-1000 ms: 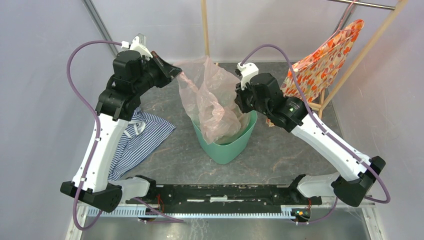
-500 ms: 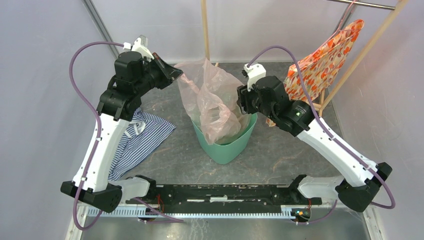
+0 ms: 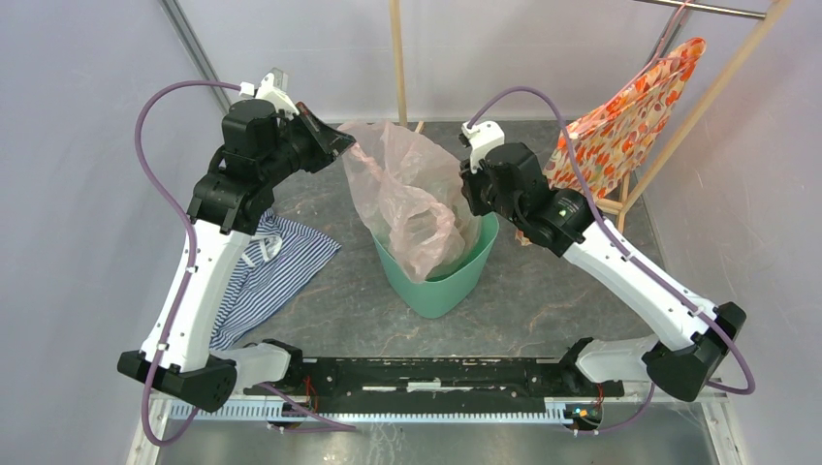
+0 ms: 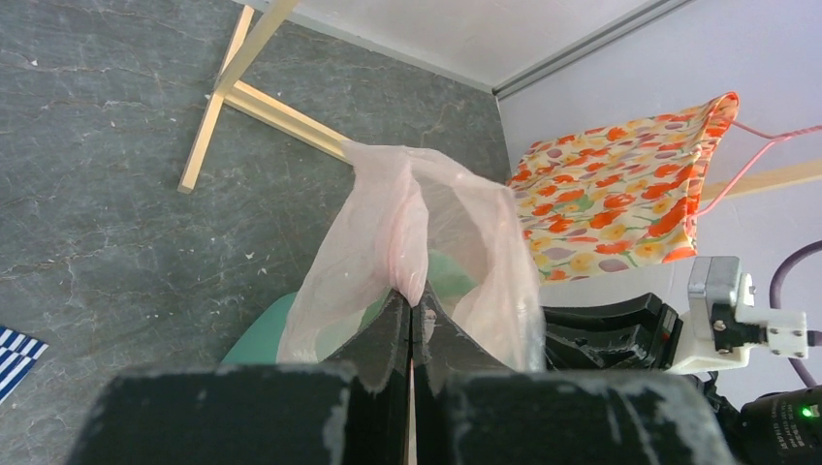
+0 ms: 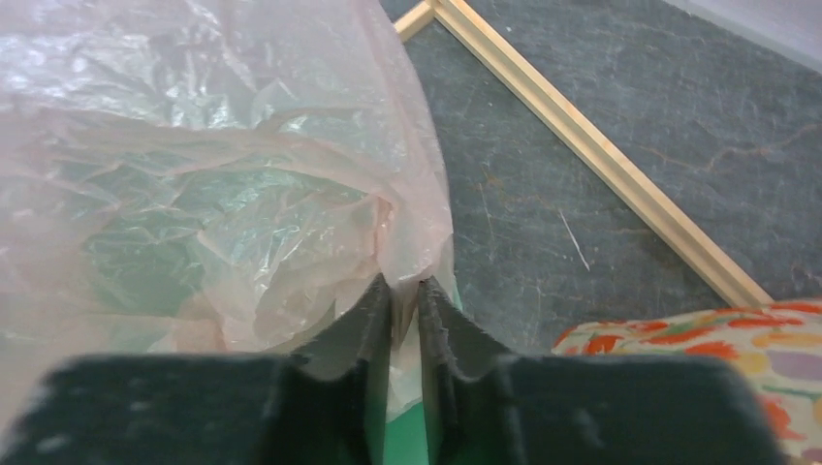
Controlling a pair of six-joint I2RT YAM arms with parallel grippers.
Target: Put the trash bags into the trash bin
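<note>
Trash bag point(image 3: 402, 189): the bottom half is down inside the trash bin point(image 3: 441, 291). The top half stands above the rim, stretched between both claws. The bin sits mid-bench point(image 3: 543, 281).

Left claw point(image 4: 410, 308): clenched on a pinch of the bag's mouth edge, at the bin's 10 o'clock and well above the rim. Right claw point(image 5: 404, 287): clenched on the opposite edge at about 2 o'clock, low and just beside the rim. Both pinches are thin, just a fold of film between the fingers.

Handling, as a judgement: the film looks very light, soft and crinkly with no stiffness. Expect it to billow and trap air rather than drop. It is probably slippery too, so a hard tug could slide it out of a claw or tear it at the pinch. Hold it by the mouth edge on opposite sides, as now, and lead that edge down to the rim. Pushing the loose middle likely gets you nothing.

Not yours: the orange floral bag point(image 3: 620, 116) on the wooden rack point(image 3: 397, 58) at 1 o'clock, and the striped cloth point(image 3: 267, 271) at 8 o'clock.
</note>
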